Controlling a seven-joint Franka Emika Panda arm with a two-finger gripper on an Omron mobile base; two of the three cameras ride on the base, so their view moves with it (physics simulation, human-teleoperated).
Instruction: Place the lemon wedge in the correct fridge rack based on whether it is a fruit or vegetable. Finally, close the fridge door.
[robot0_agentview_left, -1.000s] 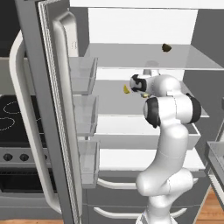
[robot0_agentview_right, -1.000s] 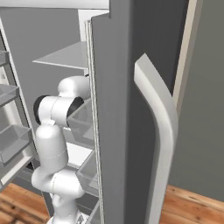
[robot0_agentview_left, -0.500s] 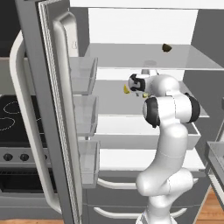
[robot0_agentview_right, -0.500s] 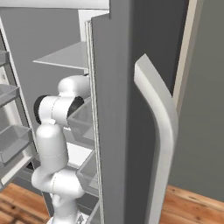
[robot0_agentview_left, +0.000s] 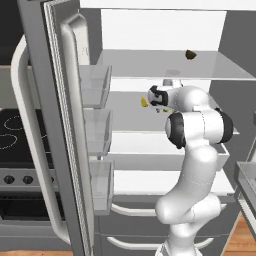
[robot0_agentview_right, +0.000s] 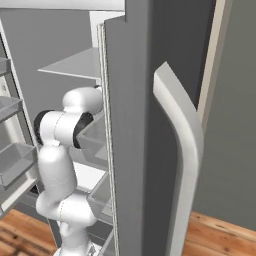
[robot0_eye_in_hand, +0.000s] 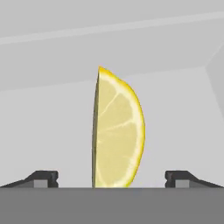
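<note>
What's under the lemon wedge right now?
The lower rack lies below the wedge; contact can't be judged. The open hand flanks it without touching.

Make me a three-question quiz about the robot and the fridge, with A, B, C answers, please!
1. Where is the dark brown lump?
A. on the upper glass shelf
B. in a door bin
C. on the floor

2. What colour is the lemon wedge?
A. green
B. yellow
C. red

3. How is the gripper?
A. shut tight on the wedge
B. open, fingers clear of the wedge
C. holding the door handle

Answers: 1 A, it sits on the top shelf in the left base view. 2 B, bright yellow in the hand view. 3 B, gaps show between both fingertips and the wedge.
</note>
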